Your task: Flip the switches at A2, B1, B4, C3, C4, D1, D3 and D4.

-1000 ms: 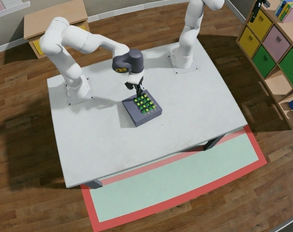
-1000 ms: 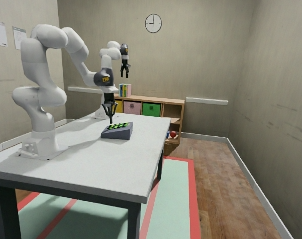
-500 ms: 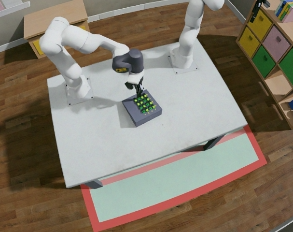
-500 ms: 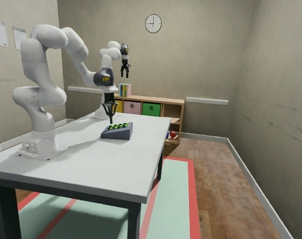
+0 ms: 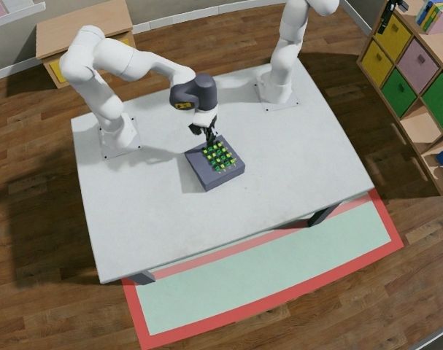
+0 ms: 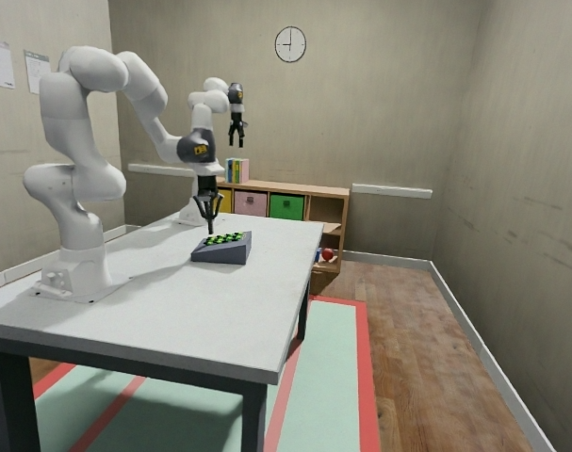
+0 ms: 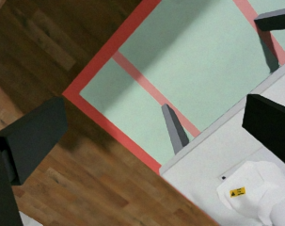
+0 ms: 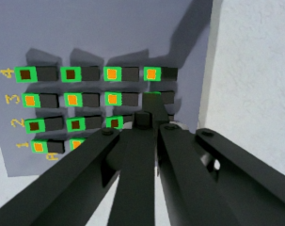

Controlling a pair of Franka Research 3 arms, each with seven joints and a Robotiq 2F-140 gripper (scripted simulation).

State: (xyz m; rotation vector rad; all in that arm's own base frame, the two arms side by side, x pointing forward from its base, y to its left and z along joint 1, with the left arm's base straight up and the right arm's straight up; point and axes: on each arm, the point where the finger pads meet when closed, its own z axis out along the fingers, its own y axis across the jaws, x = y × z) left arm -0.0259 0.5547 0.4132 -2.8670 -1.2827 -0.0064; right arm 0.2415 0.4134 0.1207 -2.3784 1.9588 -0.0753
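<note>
The dark wedge-shaped panel (image 5: 199,165) (image 6: 222,254) (image 8: 109,25) bears green-and-black switches. In the right wrist view the lamps at C4 (image 8: 112,73), D4 (image 8: 151,74), A3 (image 8: 30,101), B3 (image 8: 72,100), C3 (image 8: 113,99), A1 (image 8: 39,147) and B1 (image 8: 76,144) are lit. A4 (image 8: 25,74), B4 (image 8: 71,74), A2 (image 8: 34,126), B2 (image 8: 75,124) and C2 (image 8: 114,123) are dark. My right gripper (image 5: 211,144) (image 6: 210,232) (image 8: 150,107) is shut and empty, its tip at D3; contact is unclear. It hides D3's lamp, most of D2, C1 and D1. My left gripper (image 6: 236,145) (image 7: 154,112) is open and empty, high away from the panel.
The panel rests on the white table (image 5: 146,211) (image 6: 169,311). The left arm's base (image 5: 276,92) stands at the table's rear edge, as does the right arm's base (image 5: 119,137). A cube shelf (image 5: 421,127) (image 6: 324,194) stands beyond the table.
</note>
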